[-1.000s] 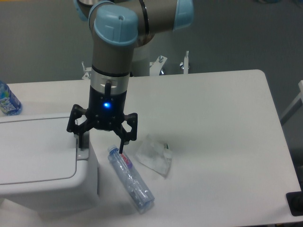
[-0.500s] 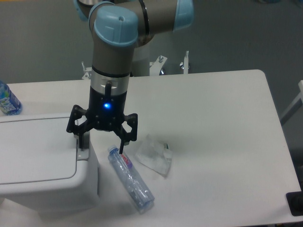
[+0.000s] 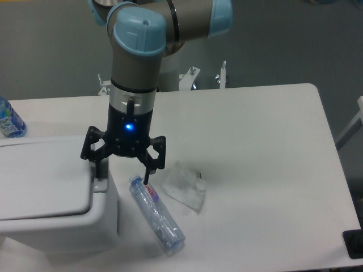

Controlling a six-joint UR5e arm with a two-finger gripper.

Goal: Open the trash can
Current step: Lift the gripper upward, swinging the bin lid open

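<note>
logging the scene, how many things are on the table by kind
trash can: 1
plastic bottles: 2, one lying flat, one at the left edge
crumpled clear wrapper: 1
total: 4
</note>
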